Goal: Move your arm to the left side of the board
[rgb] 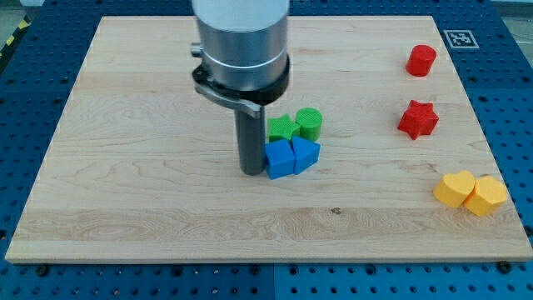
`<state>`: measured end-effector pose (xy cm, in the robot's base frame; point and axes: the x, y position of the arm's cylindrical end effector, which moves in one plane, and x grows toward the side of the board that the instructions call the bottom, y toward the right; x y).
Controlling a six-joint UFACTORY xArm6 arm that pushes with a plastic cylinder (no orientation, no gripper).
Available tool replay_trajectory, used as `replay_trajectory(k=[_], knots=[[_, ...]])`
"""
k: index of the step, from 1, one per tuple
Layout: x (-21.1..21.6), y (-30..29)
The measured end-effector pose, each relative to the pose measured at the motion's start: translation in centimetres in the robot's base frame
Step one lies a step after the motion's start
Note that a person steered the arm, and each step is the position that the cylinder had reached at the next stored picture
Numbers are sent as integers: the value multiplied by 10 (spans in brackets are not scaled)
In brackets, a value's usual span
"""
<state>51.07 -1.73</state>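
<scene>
My rod comes down from the arm's grey cylinder at the view's top centre, and my tip (pixel 251 171) rests on the wooden board (pixel 125 183) a little left of the board's middle. The tip touches or nearly touches the left side of a blue cube (pixel 279 159). A blue triangular block (pixel 306 154) sits against that cube's right side. Behind them are a green star block (pixel 281 128) and a green cylinder (pixel 309 123). The rod stands just left of the green star.
A red cylinder-like block (pixel 421 60) lies at the view's upper right and a red star (pixel 417 119) below it. Two yellow blocks, a heart shape (pixel 455 188) and a hexagon-like one (pixel 486 195), touch each other at the lower right. A marker tag (pixel 460 38) sits beyond the board's top right corner.
</scene>
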Motion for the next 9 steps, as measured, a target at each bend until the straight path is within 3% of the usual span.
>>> replay_trajectory(k=[2, 4, 5, 8, 9], knots=[[-1, -16], [-87, -129], [-137, -139], [-150, -138], [-132, -138]])
